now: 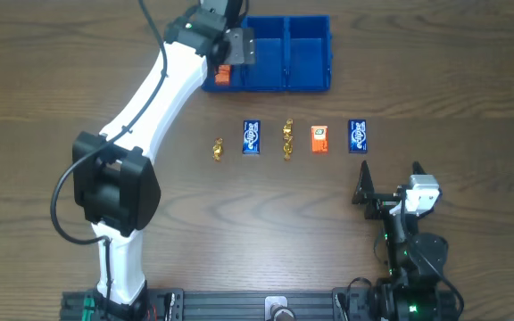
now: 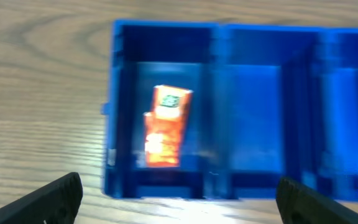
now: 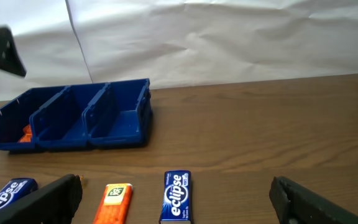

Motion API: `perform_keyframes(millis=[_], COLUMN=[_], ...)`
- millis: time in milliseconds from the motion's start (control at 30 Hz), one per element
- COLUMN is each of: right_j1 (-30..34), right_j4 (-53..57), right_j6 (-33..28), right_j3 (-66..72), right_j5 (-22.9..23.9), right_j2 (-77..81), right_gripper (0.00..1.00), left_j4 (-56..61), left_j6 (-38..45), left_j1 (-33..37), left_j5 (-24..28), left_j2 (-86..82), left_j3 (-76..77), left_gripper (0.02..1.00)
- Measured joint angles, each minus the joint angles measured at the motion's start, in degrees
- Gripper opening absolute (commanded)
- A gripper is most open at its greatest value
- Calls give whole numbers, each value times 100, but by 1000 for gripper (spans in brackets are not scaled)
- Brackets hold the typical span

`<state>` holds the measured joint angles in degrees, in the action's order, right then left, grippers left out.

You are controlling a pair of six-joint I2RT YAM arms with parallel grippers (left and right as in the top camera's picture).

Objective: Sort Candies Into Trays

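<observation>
My left gripper (image 2: 178, 199) hangs above the blue tray (image 1: 309, 55), over its end compartment on the left arm's side. Its fingers are spread wide with nothing between them. Two orange mint boxes lie overlapping on the floor of that compartment, a little askew.

The other candies sit in a row on the wooden table (image 1: 471, 98), nearer the arm bases than the tray. From left to right in the top view they are:
- a gold-wrapped candy (image 1: 218, 149)
- a blue gum pack (image 1: 252, 136)
- two more gold candies (image 1: 287, 140) close together
- a third orange box (image 1: 319, 138)
- a second blue pack (image 1: 358, 135)

My right gripper (image 1: 389, 183) is raised near its base, short of the row's right end. It is released too and grips nothing. From its wrist camera, the third orange box and the second blue pack lie just ahead of its fingers.
</observation>
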<state>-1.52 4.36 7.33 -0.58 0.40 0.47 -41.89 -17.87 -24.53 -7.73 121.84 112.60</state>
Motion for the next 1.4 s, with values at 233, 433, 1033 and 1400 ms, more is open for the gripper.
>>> perform_keyframes(millis=[233, 433, 1033, 1400], right_j1=[0, 0, 0, 0], right_j4=[0, 0, 0, 0], right_j6=[0, 0, 0, 0], right_j3=[0, 0, 0, 0], right_j5=[0, 0, 0, 0], right_j2=[0, 0, 0, 0], right_gripper=[1000, 1000, 1000, 1000], left_j4=[-603, -922, -378, -396], left_j6=[-728, -1613, -2435, -2441], left_j1=[-1331, -2264, -2603, -2632], left_j5=[96, 184, 271, 269], left_j2=[0, 365, 1631, 1947], left_j3=[634, 636, 632, 632], left_gripper=[919, 890, 820, 676])
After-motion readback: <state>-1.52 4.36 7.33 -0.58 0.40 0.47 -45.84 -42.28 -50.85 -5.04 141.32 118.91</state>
